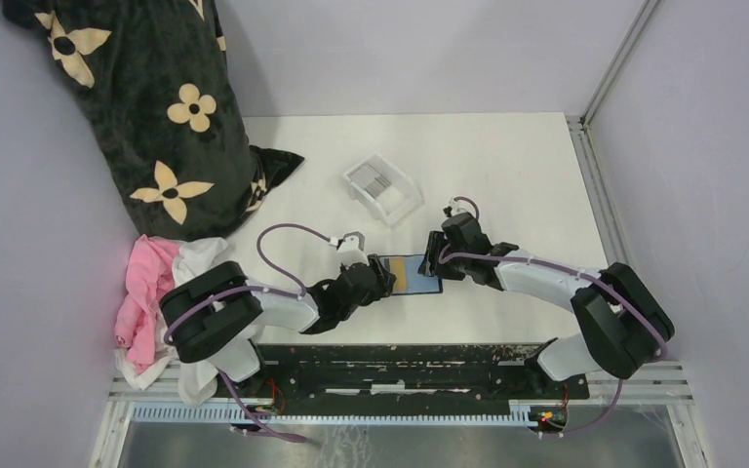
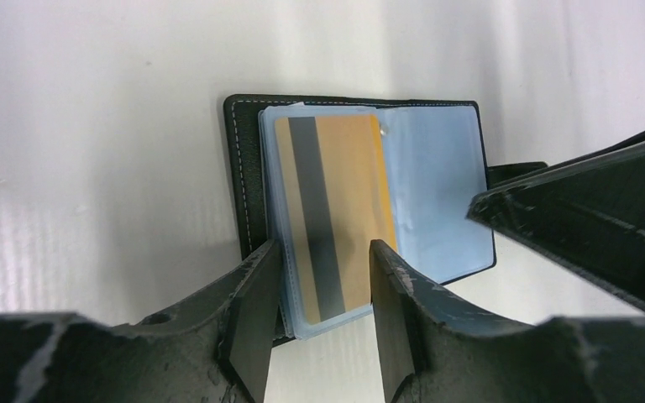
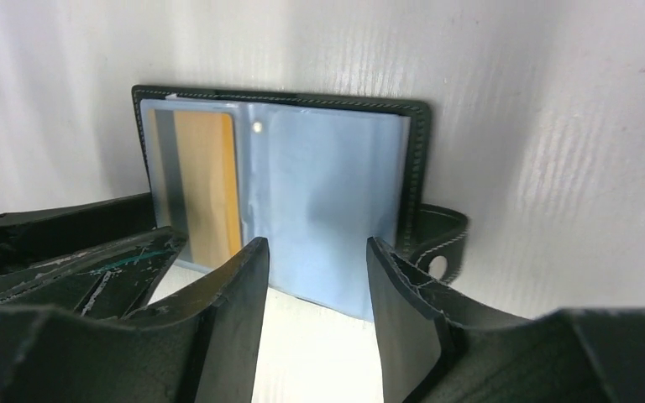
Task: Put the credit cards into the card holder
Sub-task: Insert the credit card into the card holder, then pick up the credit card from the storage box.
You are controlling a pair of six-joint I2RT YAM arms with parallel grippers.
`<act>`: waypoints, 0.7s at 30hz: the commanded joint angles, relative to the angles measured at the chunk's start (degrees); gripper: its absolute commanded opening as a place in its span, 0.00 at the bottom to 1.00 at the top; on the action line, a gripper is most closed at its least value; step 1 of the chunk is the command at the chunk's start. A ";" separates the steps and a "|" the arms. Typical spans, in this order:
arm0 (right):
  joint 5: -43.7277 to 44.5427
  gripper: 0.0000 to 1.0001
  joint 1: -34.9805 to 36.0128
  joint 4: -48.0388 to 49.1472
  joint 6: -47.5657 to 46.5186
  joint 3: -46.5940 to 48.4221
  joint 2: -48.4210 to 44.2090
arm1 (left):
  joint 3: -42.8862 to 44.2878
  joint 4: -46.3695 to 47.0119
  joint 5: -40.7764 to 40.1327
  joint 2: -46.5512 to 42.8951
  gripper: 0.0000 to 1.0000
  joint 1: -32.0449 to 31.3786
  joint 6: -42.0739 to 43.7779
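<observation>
The card holder lies open on the table between both grippers, black with clear bluish sleeves and a snap tab. A tan-orange credit card with a grey stripe sits in its left sleeve. My left gripper is open and straddles that sleeve's near end without pinching it. From the other side, my right gripper stands open over the near edge of the empty sleeve, holding nothing. More grey credit cards lie in the clear tray.
The clear plastic tray stands behind the card holder. A black flower-patterned cushion fills the back left, with pink and white cloths by the left arm. Walls close in the table on three sides.
</observation>
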 commanded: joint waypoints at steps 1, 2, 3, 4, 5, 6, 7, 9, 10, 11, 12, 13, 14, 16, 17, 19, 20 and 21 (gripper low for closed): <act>2.47 0.53 0.57 -4.90 -4.69 4.90 -2.84 | -2.32 -17.59 -2.20 -3.74 0.53 0.17 0.33; 2.46 0.53 0.81 -5.49 -5.32 5.72 -2.92 | -2.29 -18.50 -2.67 -4.89 0.54 0.23 0.31; 2.59 0.53 0.97 -5.97 -6.01 6.64 -3.05 | -2.38 -19.24 -3.12 -6.08 0.54 0.13 0.26; 2.86 0.54 1.23 -6.48 -7.01 7.56 -3.09 | -2.53 -19.69 -3.45 -7.45 0.55 0.16 0.13; 3.31 0.53 1.36 -7.05 -7.89 8.56 -3.11 | -2.84 -19.91 -3.73 -8.79 0.56 0.16 -0.02; 3.79 0.53 1.61 -7.61 -8.86 9.75 -2.92 | -3.05 -20.04 -3.95 -10.06 0.56 0.14 -0.18; 3.93 0.54 1.73 -8.10 -9.95 10.78 -2.71 | -3.18 -20.07 -4.19 -11.32 0.57 0.17 -0.22; 4.67 0.54 1.82 -9.09 -12.02 13.45 -1.94 | -3.11 -20.03 -4.44 -13.41 0.59 0.12 -0.02; 4.85 0.54 1.84 -9.26 -13.08 14.67 -1.48 | -2.88 -19.93 -4.55 -14.22 0.60 0.07 0.16; 5.14 0.54 1.81 -9.26 -14.00 15.94 -0.96 | -2.48 -19.93 -4.45 -14.83 0.60 0.13 0.53; 5.34 0.54 1.86 -9.47 -15.07 17.90 -0.39 | -2.11 -20.09 -4.39 -15.62 0.61 0.14 0.80; 5.43 0.54 1.79 -9.79 -16.06 19.59 0.32 | -1.60 -20.58 -4.50 -16.16 0.61 0.16 1.02; 5.56 0.54 1.88 -10.20 -17.13 21.52 1.02 | -1.26 -20.93 -4.66 -16.69 0.62 0.17 1.16; 5.65 0.54 1.90 -11.15 -19.23 25.37 3.14 | -0.76 -21.53 -5.01 -17.83 0.64 0.23 1.18; 5.53 0.54 1.90 -11.51 -20.21 27.33 4.33 | -0.75 -21.57 -5.14 -18.48 0.65 0.24 1.22; 5.39 0.54 1.89 -12.54 -21.84 31.30 7.66 | -1.00 -21.57 -5.56 -19.74 0.66 0.20 0.82; 5.27 0.54 1.87 -13.02 -22.95 33.28 9.28 | -1.11 -21.57 -5.94 -20.38 0.67 0.20 0.67; 5.07 0.54 1.89 -13.25 -23.62 35.03 10.92 | -1.27 -21.66 -6.50 -21.03 0.67 0.18 0.63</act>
